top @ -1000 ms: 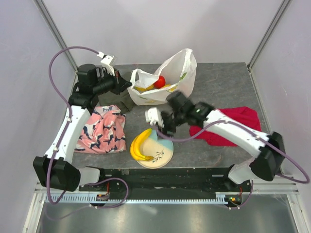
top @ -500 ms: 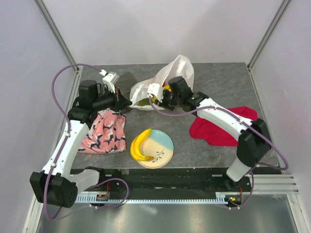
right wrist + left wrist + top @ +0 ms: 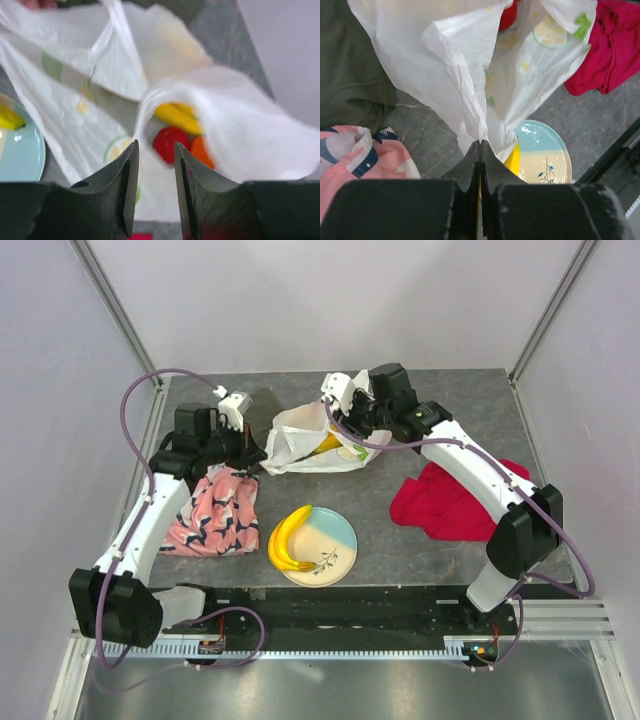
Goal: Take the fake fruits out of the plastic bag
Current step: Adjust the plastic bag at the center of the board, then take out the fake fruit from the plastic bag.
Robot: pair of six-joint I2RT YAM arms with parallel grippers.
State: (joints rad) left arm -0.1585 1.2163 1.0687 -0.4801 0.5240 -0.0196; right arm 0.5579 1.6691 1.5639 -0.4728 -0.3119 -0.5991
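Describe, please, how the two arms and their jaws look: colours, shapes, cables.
Both the left arm and the right arm have smooth white link shells with black joint housings and black bases. A thin purple cable runs in loops along each arm. A small white block sits at each wrist. The jaws are matt black and flat-sided, and they taper toward the tips.
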